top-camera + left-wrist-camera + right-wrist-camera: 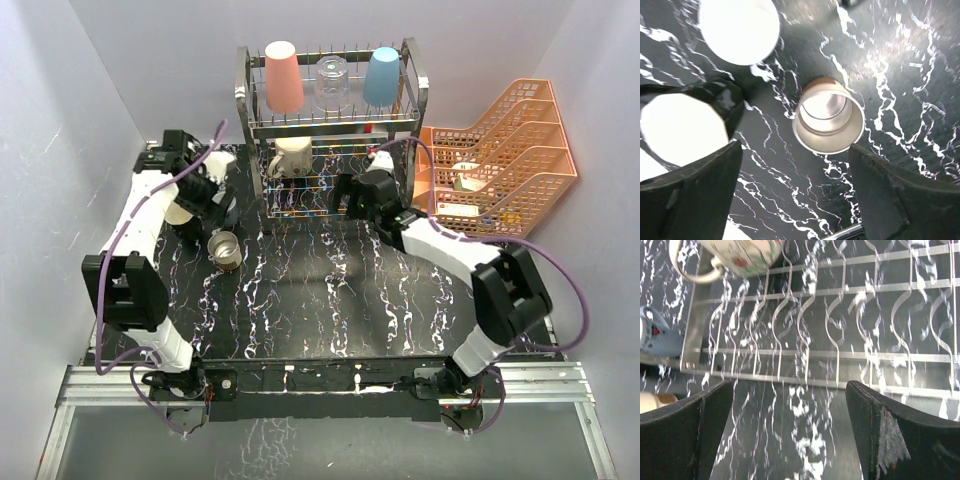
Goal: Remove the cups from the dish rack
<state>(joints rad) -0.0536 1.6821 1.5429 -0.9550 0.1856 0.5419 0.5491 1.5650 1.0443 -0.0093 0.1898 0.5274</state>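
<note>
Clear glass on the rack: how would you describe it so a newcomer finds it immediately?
Find the tall chrome dish rack at the far side of the black marbled table. On its top tier, in a row of three, the clear glass is the middle one, between the salmon-pink tumbler and the light-blue tumbler. It alone is see-through.

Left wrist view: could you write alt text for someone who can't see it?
A brownish metal cup stands upright on a black white-veined table, just in front of the open left pincer. Left of it stand a black cup and a second cup, both glaring white inside.
</note>
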